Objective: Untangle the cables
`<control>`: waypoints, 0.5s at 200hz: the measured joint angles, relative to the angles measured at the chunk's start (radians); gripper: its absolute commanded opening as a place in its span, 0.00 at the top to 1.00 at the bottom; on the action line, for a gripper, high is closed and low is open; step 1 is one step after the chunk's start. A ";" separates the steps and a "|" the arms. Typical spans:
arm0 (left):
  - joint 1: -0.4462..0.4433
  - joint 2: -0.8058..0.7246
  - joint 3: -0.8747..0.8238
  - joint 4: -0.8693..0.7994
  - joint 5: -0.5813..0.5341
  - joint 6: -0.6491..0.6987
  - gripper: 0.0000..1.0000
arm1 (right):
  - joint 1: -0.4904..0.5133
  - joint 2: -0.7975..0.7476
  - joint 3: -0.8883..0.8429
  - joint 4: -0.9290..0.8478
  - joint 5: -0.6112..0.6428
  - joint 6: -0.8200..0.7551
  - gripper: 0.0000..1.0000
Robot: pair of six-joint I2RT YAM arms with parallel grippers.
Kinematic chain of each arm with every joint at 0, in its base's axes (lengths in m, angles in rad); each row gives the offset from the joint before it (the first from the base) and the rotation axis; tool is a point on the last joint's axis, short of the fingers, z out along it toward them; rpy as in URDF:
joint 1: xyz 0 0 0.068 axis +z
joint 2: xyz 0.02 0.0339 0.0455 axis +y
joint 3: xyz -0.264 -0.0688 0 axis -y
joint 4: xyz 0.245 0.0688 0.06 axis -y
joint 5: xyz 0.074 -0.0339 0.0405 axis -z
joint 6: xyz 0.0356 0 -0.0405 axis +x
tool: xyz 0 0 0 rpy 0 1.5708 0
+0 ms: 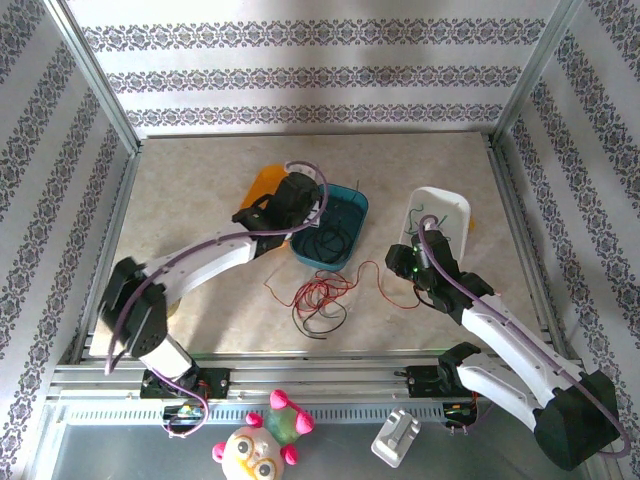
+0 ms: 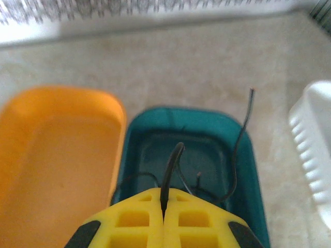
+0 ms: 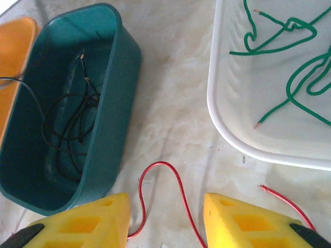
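Observation:
A loose tangle of red and black cables [image 1: 318, 292] lies on the table in front of the teal bin [image 1: 352, 200]. More black cables [image 3: 67, 129] are coiled inside that bin. My left gripper [image 2: 164, 219] hangs over the teal bin [image 2: 248, 170], shut on a black cable [image 2: 168, 178] that arches up from its fingertips. Green cables [image 3: 289, 51] lie in the white bin [image 3: 217, 108]. My right gripper [image 3: 165, 219] stands open well above the table, with a red cable loop [image 3: 160, 168] lying below its fingers, untouched.
An orange bin [image 2: 51, 155] sits right against the teal bin's left side. The white bin [image 1: 445, 200] stands at the right, beyond the right gripper [image 1: 405, 262]. A pink-and-green toy [image 1: 265, 440] and a white block [image 1: 397, 438] sit below the table's front rail.

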 measured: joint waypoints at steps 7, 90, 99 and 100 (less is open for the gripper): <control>0.000 0.035 0.001 -0.004 0.013 -0.013 0.82 | 0.000 0.000 -0.001 0.000 -0.006 0.000 0.58; -0.008 -0.035 -0.084 -0.060 0.058 -0.107 0.21 | 0.222 0.218 0.000 0.063 -0.119 -0.047 0.58; -0.008 -0.074 -0.116 -0.060 0.050 -0.119 0.21 | 0.263 0.273 0.001 0.078 -0.140 -0.058 0.58; -0.008 -0.077 -0.119 -0.061 0.050 -0.120 0.21 | 0.269 0.283 0.001 0.080 -0.144 -0.058 0.58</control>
